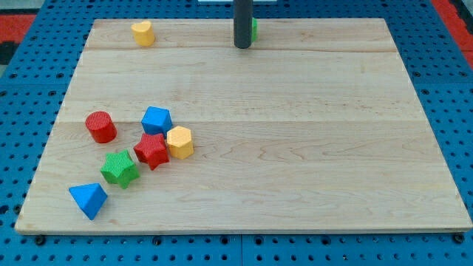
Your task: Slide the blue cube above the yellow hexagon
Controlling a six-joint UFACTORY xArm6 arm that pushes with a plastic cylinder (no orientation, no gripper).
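Note:
The blue cube [157, 119] lies at the board's left, just up and left of the yellow hexagon [179, 142], almost touching it. My tip [242, 46] is at the view's top centre, far up and right of both blocks. It stands right in front of a green block [253, 29], which it mostly hides.
A red star [152, 151] touches the hexagon's left side. A green star [120, 168] and a blue triangular block [89, 199] lie lower left. A red cylinder [100, 126] sits left of the cube. A yellow heart-like block [143, 33] is at the top left of the wooden board [295, 148].

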